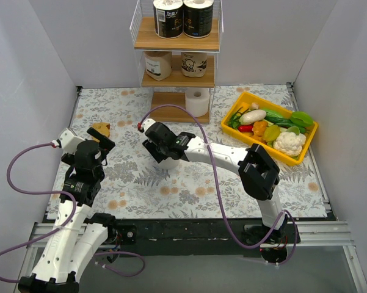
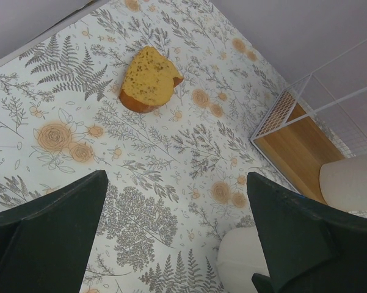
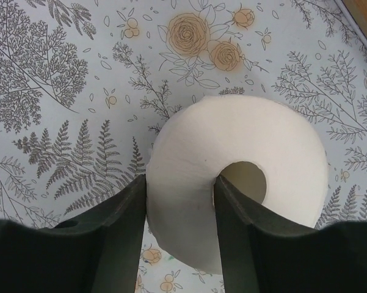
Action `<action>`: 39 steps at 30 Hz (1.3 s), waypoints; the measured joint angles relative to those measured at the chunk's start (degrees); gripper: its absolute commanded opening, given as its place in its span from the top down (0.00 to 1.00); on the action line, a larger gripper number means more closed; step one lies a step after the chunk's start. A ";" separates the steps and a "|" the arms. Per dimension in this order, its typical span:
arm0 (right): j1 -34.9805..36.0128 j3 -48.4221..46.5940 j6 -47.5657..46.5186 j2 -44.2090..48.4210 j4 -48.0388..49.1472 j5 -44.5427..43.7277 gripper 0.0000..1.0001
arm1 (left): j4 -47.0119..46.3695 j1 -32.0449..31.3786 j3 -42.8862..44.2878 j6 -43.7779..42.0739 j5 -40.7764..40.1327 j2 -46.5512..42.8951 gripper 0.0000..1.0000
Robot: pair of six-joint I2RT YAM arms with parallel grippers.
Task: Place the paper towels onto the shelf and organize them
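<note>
Left gripper [image 2: 177,178] hangs over the table [image 1: 134,183] near a bread slice [image 2: 148,79], fingers [image 2: 49,232] wide apart, empty. Right gripper [image 3: 180,183] closing on the loose white roll [image 3: 262,137] mid-table, one finger in the core: no firm hold for lifting yet. Shelf [image 1: 177,43] behind holds five rolls [image 1: 168,17]; bottom tier has room

No wording can be read from here. At the far side, the 2 black-wrapped rolls [image 1: 168,21] on the shelf's [image 1: 177,44] top board carry pale print. The 2 tan rolls [image 1: 158,65] below carry dark marks, all too small.
</note>
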State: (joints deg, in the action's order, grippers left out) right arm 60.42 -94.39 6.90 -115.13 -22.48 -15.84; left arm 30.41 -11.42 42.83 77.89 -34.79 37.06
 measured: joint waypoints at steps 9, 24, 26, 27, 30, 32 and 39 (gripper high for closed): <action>0.11 1.77 -6.14 0.70 2.43 -0.11 0.59 | 0.90 0.00 0.00 0.52 -1.75 0.13 0.02; -0.90 30.58 -50.69 15.65 30.75 6.05 0.57 | 0.87 0.00 -0.04 0.42 -2.19 0.81 0.02; -1.90 30.56 -54.99 15.39 33.51 7.63 0.56 | 0.87 0.00 -0.04 0.35 -2.27 0.74 0.02; -2.47 30.56 -56.52 15.32 34.77 8.31 0.56 | 0.87 0.00 -0.04 0.33 -2.27 0.70 0.02; -5.42 29.99 -61.24 14.32 38.84 10.62 0.54 | 0.87 0.00 -0.13 0.28 -2.25 0.52 0.02; -7.21 28.57 -63.14 12.59 39.85 11.52 0.53 | 0.87 0.00 -0.15 0.26 -2.21 0.52 0.02; -11.02 21.92 -69.13 4.04 40.63 13.42 0.53 | 0.87 0.00 -0.24 0.26 -1.79 0.35 0.02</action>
State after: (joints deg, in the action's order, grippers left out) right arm 49.41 -72.47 -62.24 -111.09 18.15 -2.42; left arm 31.29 -11.42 42.59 78.15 -36.58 37.41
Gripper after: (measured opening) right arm 0.494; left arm 0.981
